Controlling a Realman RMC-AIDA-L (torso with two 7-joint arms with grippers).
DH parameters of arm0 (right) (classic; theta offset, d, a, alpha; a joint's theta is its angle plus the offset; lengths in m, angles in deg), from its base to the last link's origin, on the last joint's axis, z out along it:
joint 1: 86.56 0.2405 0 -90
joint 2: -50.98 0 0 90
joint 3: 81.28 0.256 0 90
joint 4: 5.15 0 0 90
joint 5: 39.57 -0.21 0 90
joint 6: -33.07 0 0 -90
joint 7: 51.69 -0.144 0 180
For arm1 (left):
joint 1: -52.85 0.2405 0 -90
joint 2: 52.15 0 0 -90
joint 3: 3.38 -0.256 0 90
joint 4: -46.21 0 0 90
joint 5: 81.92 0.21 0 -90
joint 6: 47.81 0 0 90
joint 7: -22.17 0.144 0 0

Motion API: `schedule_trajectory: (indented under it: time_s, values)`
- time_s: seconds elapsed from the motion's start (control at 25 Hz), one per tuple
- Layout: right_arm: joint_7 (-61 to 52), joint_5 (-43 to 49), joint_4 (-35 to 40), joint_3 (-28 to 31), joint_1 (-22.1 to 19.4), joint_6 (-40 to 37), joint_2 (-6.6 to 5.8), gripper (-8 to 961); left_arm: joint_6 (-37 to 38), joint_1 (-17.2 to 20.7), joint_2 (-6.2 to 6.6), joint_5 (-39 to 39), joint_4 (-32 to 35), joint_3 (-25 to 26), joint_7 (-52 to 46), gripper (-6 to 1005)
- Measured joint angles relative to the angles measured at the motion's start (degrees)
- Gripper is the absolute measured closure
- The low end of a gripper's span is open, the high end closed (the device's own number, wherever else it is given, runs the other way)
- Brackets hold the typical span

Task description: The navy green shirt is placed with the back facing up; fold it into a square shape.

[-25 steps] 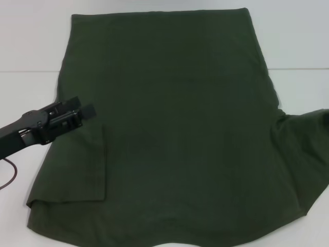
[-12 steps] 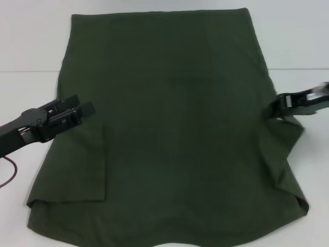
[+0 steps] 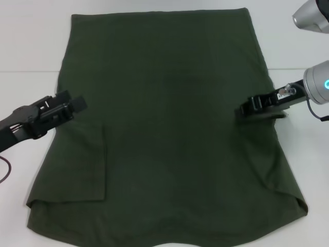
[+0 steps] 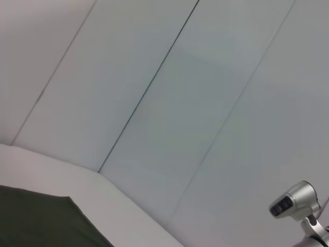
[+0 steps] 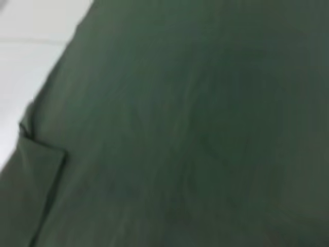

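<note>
The navy green shirt (image 3: 169, 128) lies flat on the white table, plain side up, hem at the far side. Its left sleeve (image 3: 85, 164) is folded in over the body. My right gripper (image 3: 245, 109) is over the shirt's right side, shut on the right sleeve, which it holds drawn in over the body. At the shirt's left edge my left gripper (image 3: 72, 100) hovers open and holds nothing. In the right wrist view the shirt (image 5: 195, 128) fills nearly the whole picture. Only one corner of the shirt (image 4: 41, 221) shows in the left wrist view.
The white table (image 3: 31, 46) extends beyond the shirt on both sides. A thin cable (image 3: 4, 172) hangs near the left arm. The right arm's silver joints (image 3: 318, 77) stand at the right edge. A paneled wall (image 4: 169, 103) rises behind the table.
The right gripper came in from the right and carried the right sleeve leftward onto the shirt's body. The left gripper barely moved, still at the shirt's left edge.
</note>
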Motion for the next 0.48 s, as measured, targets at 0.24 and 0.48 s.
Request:
schedule_trajectory:
  time_s: [0.24, 0.48]
  values:
    - [0.8, -9.5, -3.3, 0.5, -0.7, -0.2, -0.8, 742, 0.1, 0.1, 0.0, 0.0, -0.1, 1.6, 0.2, 204]
    - [2.7, -16.8, -3.2, 3.5, -2.5, -6.7, -3.99, 487, 0.5, 0.2, 1.41, 2.0, 0.9, 3.8, -9.3, 204]
